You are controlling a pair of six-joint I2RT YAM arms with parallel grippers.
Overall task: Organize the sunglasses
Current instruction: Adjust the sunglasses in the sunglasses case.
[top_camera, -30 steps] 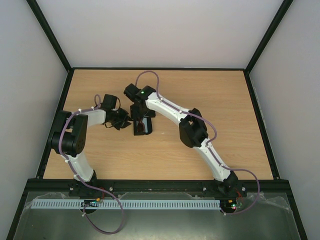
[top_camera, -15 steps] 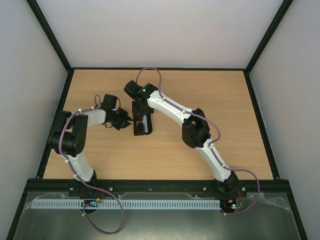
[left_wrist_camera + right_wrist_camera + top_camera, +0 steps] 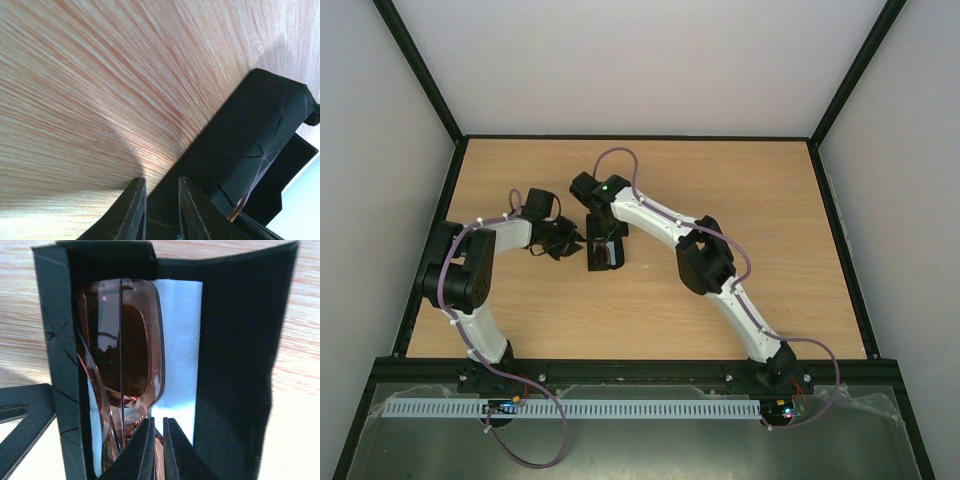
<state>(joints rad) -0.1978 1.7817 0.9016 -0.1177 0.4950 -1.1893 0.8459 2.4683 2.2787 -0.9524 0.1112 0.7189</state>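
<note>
The sunglasses [image 3: 125, 340], amber lenses in a thin brown frame, lie folded inside the open black case [image 3: 235, 340] on a light blue cloth [image 3: 180, 340]. My right gripper [image 3: 158, 427] is above the case, and its jaws are pinched on the frame's rim beside the bridge. Seen from above, the case [image 3: 605, 255] lies mid-table with the right gripper [image 3: 603, 235] over its far end. My left gripper [image 3: 161, 187] is low at the case's left side, with its narrow-set jaws closed on the case's edge [image 3: 250, 135]. An amber sliver of the sunglasses [image 3: 239, 207] shows past it.
The wooden tabletop [image 3: 740, 200] is framed by a black rail [image 3: 620, 372] at the near edge and by pale walls on the other sides. Both arms reach in toward the case from left and right.
My right gripper has shut, its jaws closing in on the sunglasses' rim, and the arm has shifted slightly over the case. The left arm and the case have not moved.
</note>
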